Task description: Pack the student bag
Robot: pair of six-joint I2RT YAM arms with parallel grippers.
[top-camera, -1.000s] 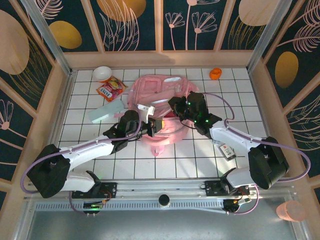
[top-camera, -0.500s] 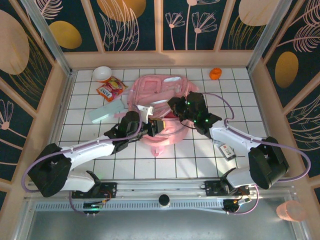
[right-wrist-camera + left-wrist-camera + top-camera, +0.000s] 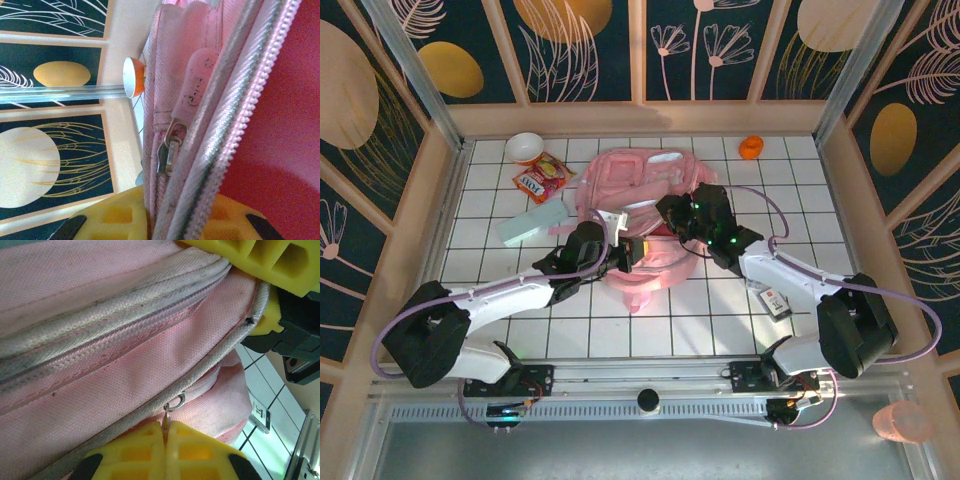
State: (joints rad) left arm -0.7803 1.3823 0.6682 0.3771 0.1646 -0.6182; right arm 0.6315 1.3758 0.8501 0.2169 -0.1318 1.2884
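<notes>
The left claw (image 3: 166,432) is pressing its yellow pads fully together and pinching a thin metal zip pull (image 3: 165,417) between them, with pink cloth and white piping lying just above the tips. This grip looks like the start of dragging the slider along its seam, though whether to open or close it I cannot tell. The right claw (image 3: 172,220) is standing only slightly apart and clamping a fold of the bag's rim between its pads, next to a row of pink zip teeth and a second, untouched slider with a pink tab (image 3: 192,95). It is probably anchoring the cloth so that the soft seam is staying taut against the other arm's pull and is not bunching. A red surface is showing beside those teeth, lining or contents I cannot say. The student bag (image 3: 640,180) is lying flat on the white tiled table (image 3: 670,320), at the middle towards the far wall, with both claws meeting over its middle. Left of it, apart from it, a bowl (image 3: 524,147), a red snack packet (image 3: 542,178) and a pale case (image 3: 532,222) are waiting, seemingly yet to be packed, and a round orange thing (image 3: 750,147) is sitting near the far right.
</notes>
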